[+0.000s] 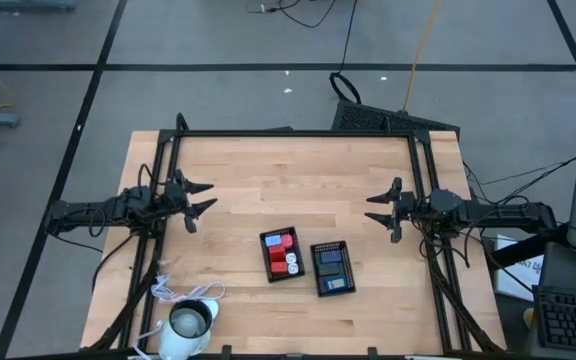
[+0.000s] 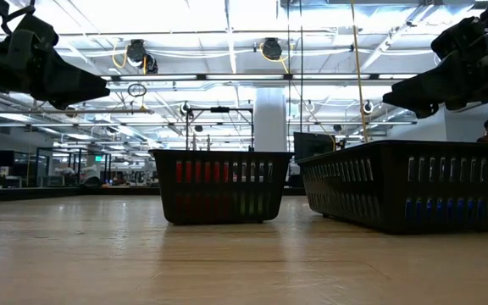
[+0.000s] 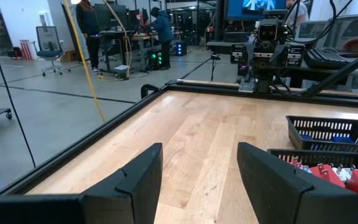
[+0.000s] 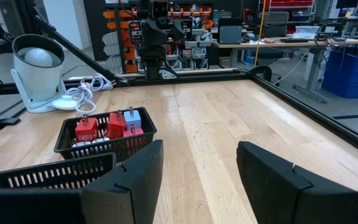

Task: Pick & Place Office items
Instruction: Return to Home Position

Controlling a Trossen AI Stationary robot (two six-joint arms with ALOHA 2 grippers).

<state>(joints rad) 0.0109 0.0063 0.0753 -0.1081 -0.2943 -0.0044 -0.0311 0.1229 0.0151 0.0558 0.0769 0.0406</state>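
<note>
Two black mesh trays stand side by side near the table's front middle. The left tray [image 1: 282, 254] holds red blocks [image 1: 285, 243], a light blue block and silvery-white round bits [image 1: 292, 266]; they also show in the right wrist view [image 4: 107, 126]. The right tray [image 1: 332, 267] holds dark blue blocks [image 1: 334, 284]. My left gripper [image 1: 200, 198] is open and empty above the table's left side. My right gripper [image 1: 378, 207] is open and empty above the right side. Both are well clear of the trays.
A white cup-like thing [image 1: 186, 327] with a white cord [image 1: 168, 292] stands at the front left corner; it also shows in the right wrist view [image 4: 38, 68]. A black frame rail [image 1: 298, 133] runs along the table's far edge. Bare wood lies between the grippers. People stand in the room beyond.
</note>
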